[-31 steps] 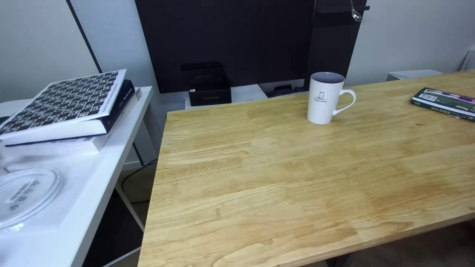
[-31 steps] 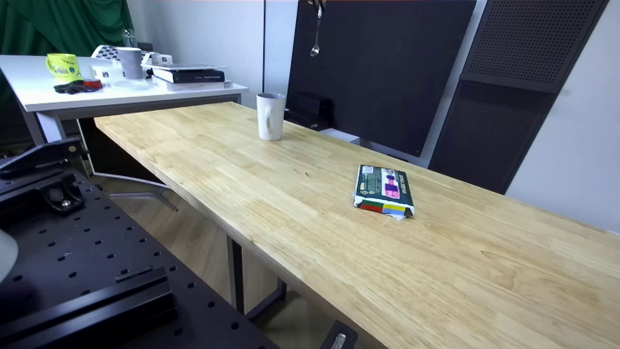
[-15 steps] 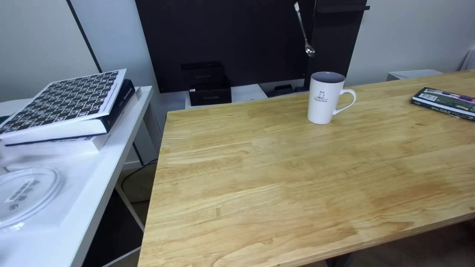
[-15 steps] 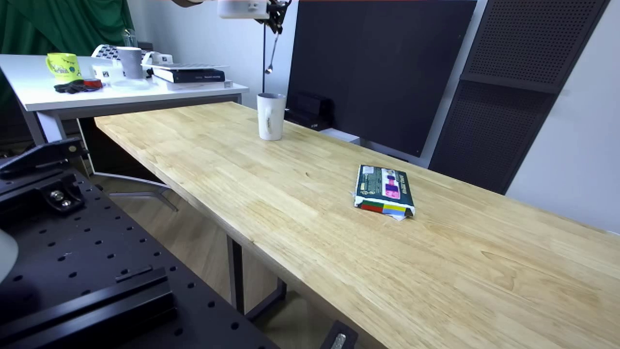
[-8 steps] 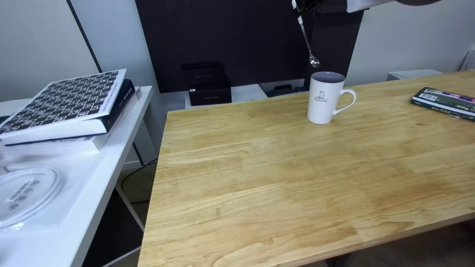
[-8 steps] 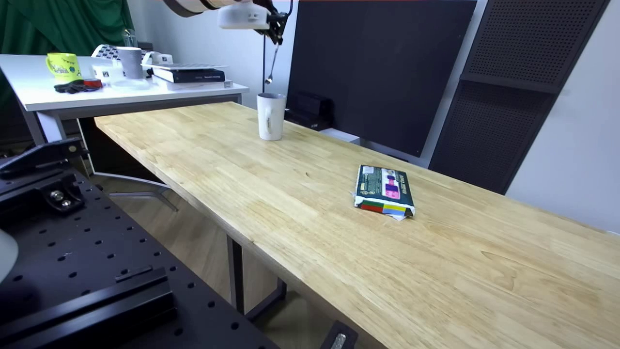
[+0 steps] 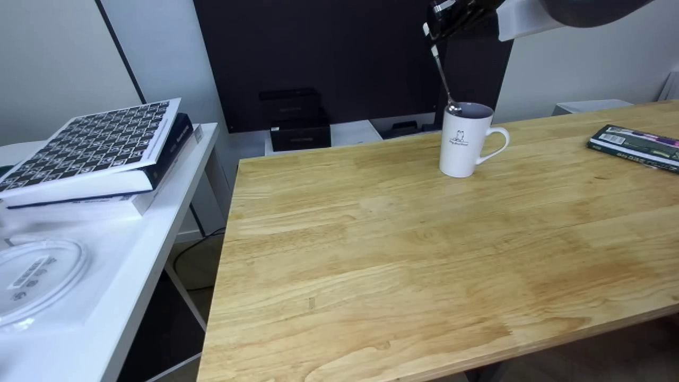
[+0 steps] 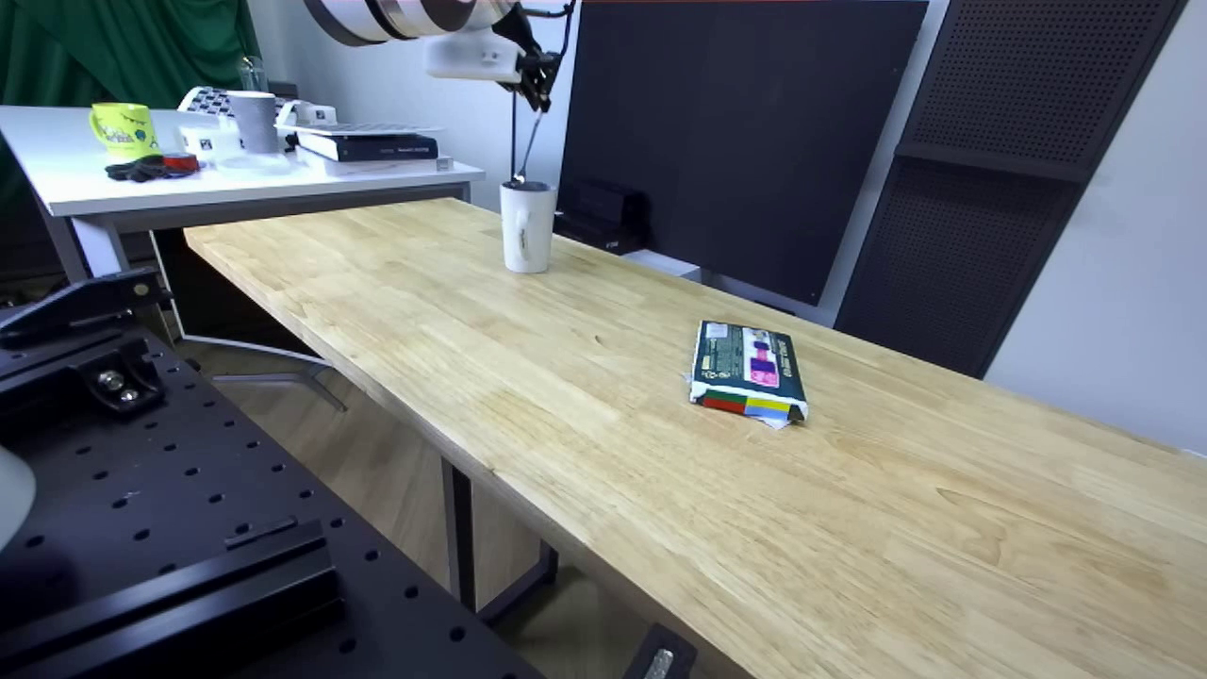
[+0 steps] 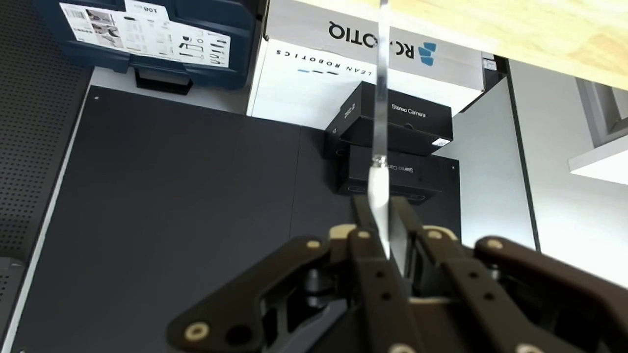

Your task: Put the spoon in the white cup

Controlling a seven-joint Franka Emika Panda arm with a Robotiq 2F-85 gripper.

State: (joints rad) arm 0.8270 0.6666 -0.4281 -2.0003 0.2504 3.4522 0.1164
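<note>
The white cup [image 7: 457, 151] stands upright on the wooden table near its far edge, its loop handle to the right; it also shows in an exterior view [image 8: 526, 231]. My gripper [image 7: 432, 40] is above the cup, and it also shows in an exterior view [image 8: 541, 102] and the wrist view [image 9: 384, 202]. It is shut on the white handle of the spoon [image 7: 441, 71]. The spoon [image 8: 530, 146] hangs tilted, its metal bowl at the cup's mouth near the rim. I cannot tell how far below the rim it reaches. In the wrist view the spoon's stem [image 9: 381, 98] runs out of the top.
A green packet [image 7: 636, 147] lies flat on the wooden table [image 7: 371, 254], and it also shows in an exterior view [image 8: 750, 370]. A white side table [image 7: 154, 233] holds stacked books [image 7: 101, 143]. A yellow mug [image 8: 124, 130] and a grey cup [image 8: 253, 123] stand there too.
My gripper has carried the spoon across to above the white cup and then lowered it, so the bowl came down to the cup's mouth. The cup and packet have not moved.
</note>
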